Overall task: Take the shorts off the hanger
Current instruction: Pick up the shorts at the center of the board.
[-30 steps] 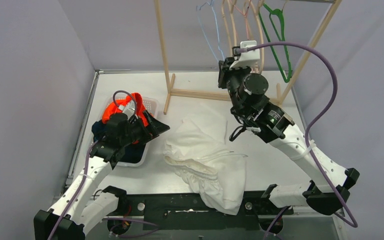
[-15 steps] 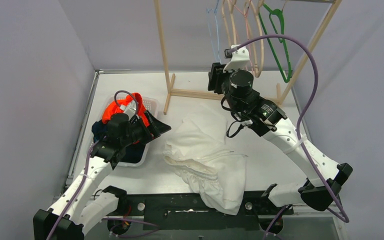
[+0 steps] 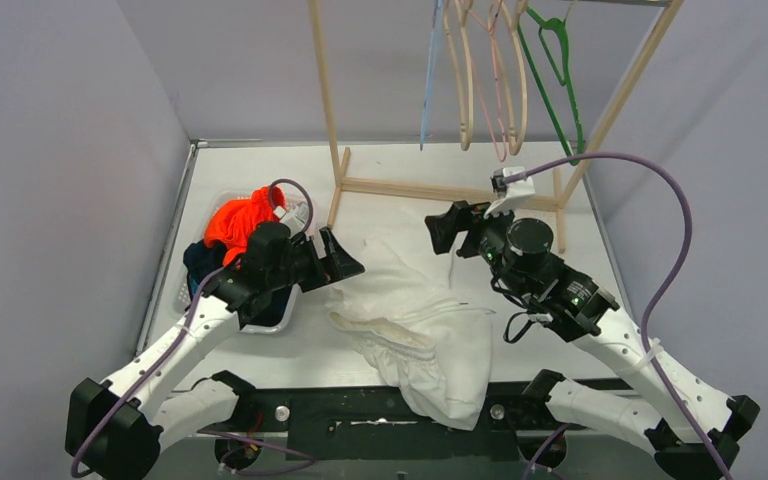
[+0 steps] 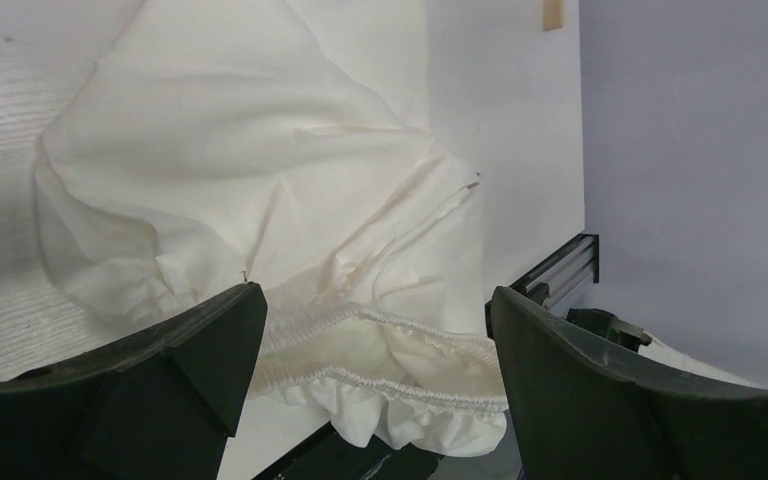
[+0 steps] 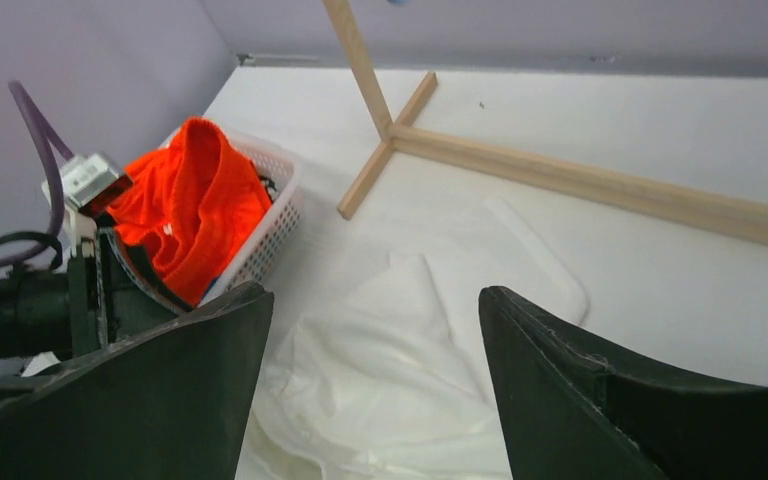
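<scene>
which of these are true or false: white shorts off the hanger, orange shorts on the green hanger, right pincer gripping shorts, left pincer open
1. The white shorts lie on the table, on no hanger. True.
2. The orange shorts hang on the green hanger. False: they lie in the basket; that hanger is bare.
3. The right pincer is shut on the white shorts. False: its jaws stand open and hold nothing.
4. The left pincer is open, facing the white shorts. True.

loc: robot lab cell | evid: grey walls (image 3: 60,150), white table (image 3: 260,165), wood rack (image 3: 323,80)
</scene>
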